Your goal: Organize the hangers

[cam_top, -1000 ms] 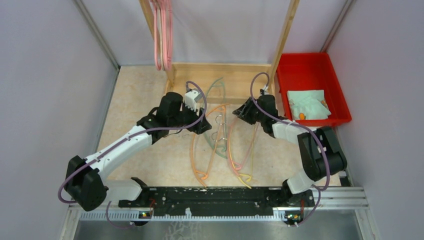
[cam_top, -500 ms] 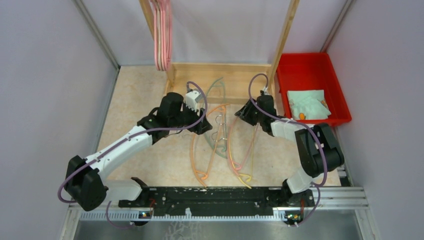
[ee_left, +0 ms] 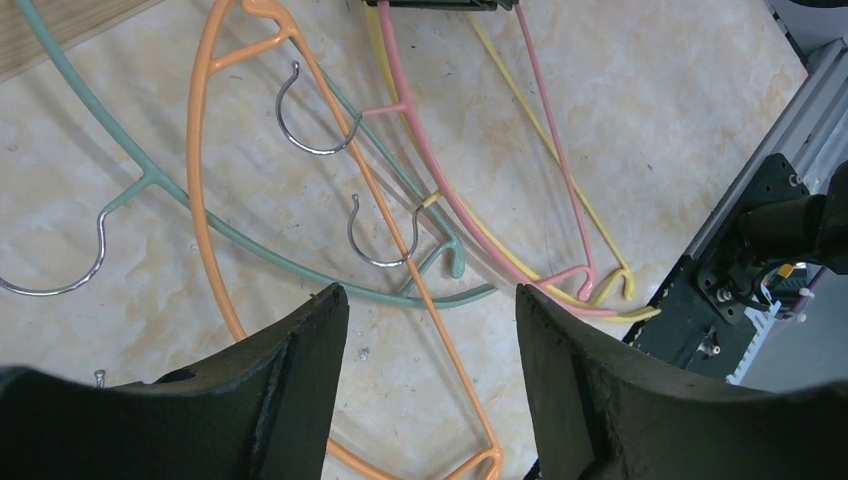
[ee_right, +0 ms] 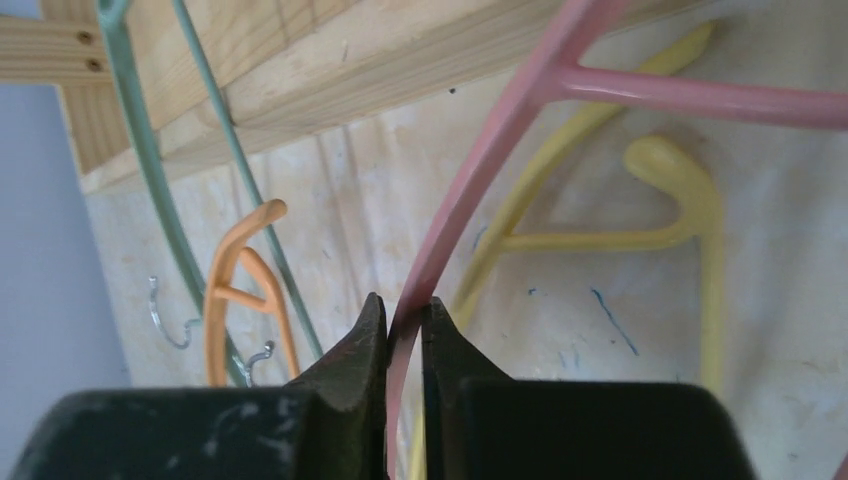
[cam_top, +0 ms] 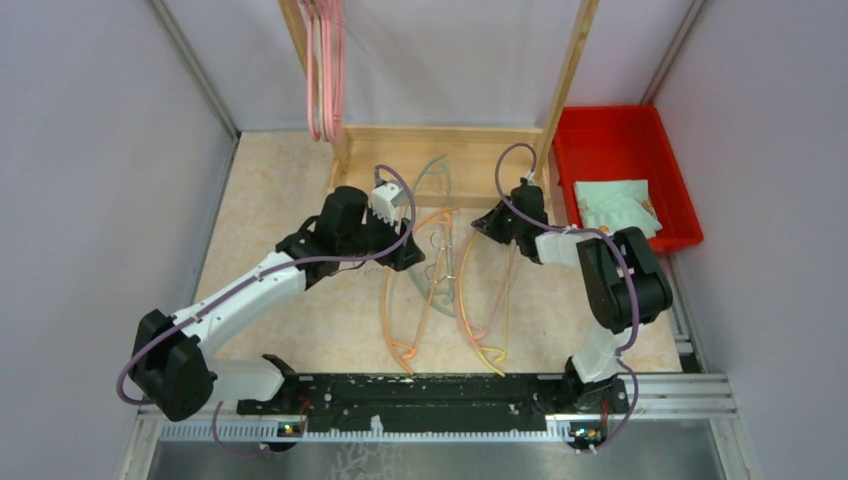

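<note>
pale walls close in a beige marbled desk [cam_top: 270,200], with a wooden rack [cam_top: 440,135] at the back and a red bin [cam_top: 600,120] off to the right. you are only partway through. a bunch of pink hangers [cam_top: 325,70] already hangs high by the rack's left post, well clear of the surface. the rest lies flat in a loose tangle on the desk between the two arms: an orange hanger [ee_left: 205,200], a pale green hanger [ee_left: 150,178], a yellow hanger [ee_right: 600,240] and one more pink hanger [ee_right: 480,170], all crossing over each other with their wire hooks mixed in. i can't give you a sure count of the pile.

your right pincer [ee_right: 403,320] is pressed together on the curved arm of that pink hanger, near the rack's base beam, so this looks like the next one to go up. it isn't lifted yet. your left pincer [ee_left: 428,295] is spread wide, holding nothing, well above the orange and green ones.

by my reckoning most of the sorting is ahead of you. the pink one overlaps the yellow, so it may drag its neighbour along.
</note>
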Controlling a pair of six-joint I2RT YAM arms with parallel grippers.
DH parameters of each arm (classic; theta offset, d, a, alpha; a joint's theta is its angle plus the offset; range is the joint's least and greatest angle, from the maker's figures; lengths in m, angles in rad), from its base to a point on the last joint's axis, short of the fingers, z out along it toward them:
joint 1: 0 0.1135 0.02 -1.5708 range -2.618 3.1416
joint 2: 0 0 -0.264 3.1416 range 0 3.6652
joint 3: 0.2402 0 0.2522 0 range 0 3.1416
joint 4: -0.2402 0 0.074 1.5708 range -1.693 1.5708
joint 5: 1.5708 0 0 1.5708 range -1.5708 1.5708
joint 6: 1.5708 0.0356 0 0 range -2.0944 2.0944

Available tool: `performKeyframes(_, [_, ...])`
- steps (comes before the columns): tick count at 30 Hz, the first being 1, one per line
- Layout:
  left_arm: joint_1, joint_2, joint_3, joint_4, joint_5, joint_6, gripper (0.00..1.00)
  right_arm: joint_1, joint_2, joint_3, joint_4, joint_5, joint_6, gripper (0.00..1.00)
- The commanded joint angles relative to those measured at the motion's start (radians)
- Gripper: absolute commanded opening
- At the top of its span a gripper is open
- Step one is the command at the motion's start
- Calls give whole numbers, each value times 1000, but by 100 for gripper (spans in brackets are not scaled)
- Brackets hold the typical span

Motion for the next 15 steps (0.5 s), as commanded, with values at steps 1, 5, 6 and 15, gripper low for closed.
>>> performKeyframes(1, [-9,-17,-21,32,32,-8,68,-26,-25,-42,183,-36,15,0])
performKeyframes(5, [-12,-32,-35,59,78,-5,68,-30,-154,-94,190,-41,44,0])
performKeyframes(6, [-14,-36,-39,70,90,-5,67,-31,-193,-101,182,-42,48,0])
performKeyframes(15, [-43,-69,-134,292,199,-21,66,-32,-484,-85,146,21,117,0])
